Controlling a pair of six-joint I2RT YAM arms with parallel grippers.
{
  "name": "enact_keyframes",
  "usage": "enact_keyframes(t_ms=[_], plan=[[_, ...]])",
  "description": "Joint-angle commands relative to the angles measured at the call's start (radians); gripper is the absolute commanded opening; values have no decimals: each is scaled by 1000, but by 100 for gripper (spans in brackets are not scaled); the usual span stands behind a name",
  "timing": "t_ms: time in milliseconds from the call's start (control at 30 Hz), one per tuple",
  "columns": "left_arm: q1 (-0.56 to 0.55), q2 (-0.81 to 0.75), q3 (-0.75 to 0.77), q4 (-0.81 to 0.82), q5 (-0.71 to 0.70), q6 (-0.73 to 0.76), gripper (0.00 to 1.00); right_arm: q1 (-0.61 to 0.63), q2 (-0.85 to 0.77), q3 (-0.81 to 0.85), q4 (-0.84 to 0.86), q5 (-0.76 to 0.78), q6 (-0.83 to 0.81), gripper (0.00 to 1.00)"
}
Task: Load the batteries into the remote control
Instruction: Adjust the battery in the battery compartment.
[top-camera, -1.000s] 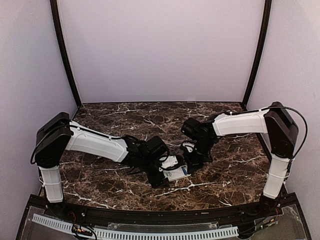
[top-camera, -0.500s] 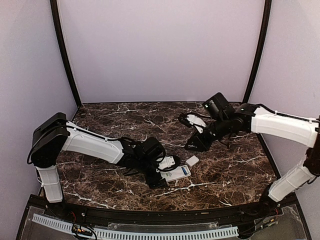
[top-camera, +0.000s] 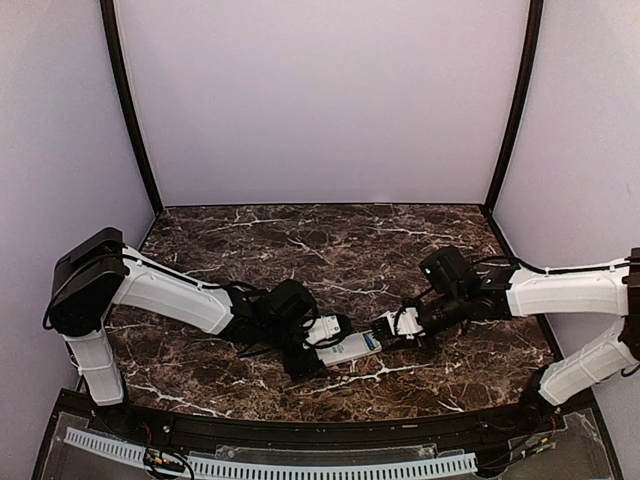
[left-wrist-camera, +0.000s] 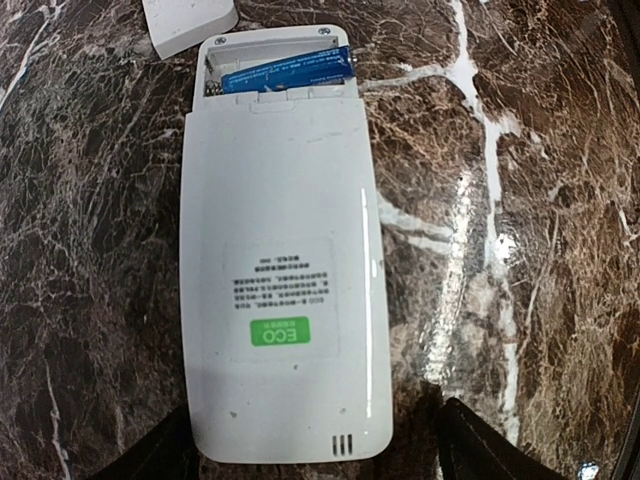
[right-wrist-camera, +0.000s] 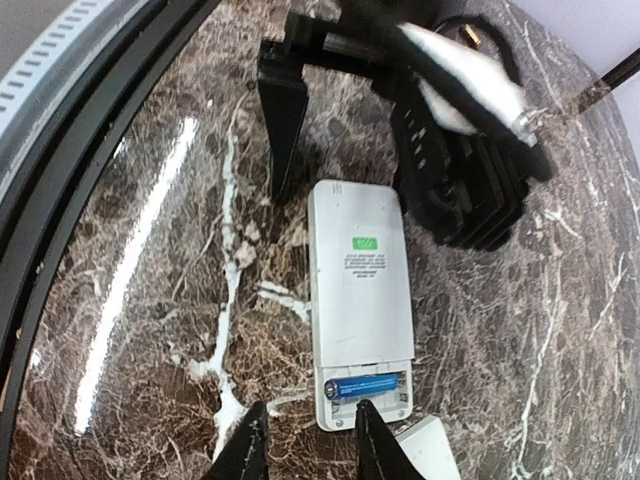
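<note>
The white remote control (left-wrist-camera: 285, 290) lies face down on the marble, its battery compartment open at one end. One blue battery (left-wrist-camera: 285, 72) lies in the compartment and also shows in the right wrist view (right-wrist-camera: 365, 385); only one shows. My left gripper (left-wrist-camera: 320, 458) is open, its fingers either side of the remote's closed end, apart from it. My right gripper (right-wrist-camera: 310, 448) is open and empty, at the compartment end, its fingertips still well above the remote (right-wrist-camera: 360, 300). From above, the remote (top-camera: 350, 348) lies between the left gripper (top-camera: 318, 345) and the right gripper (top-camera: 387, 328).
A small white rectangular cover piece (right-wrist-camera: 430, 452) lies on the marble beside the compartment end; it also shows in the left wrist view (left-wrist-camera: 185, 25). The table's dark raised front edge (right-wrist-camera: 90, 200) runs close by. White walls enclose the back and sides.
My right arm left the remote, swung up to the back right, then came partway down at the compartment end. My left gripper stayed at the remote, shifting slightly left.
</note>
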Motion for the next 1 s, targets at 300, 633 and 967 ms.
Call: enact_keyframes(t_ms=[300,633,967], plan=[[27,11,-44,32,51,9,77,32,203,33,131,132,-161,22],[29,23,-37,58,58,6,72,41,236,37,127,154,-166,19],[29,34,-24,60,61,6,64,55,252,46,134,192,-172,14]])
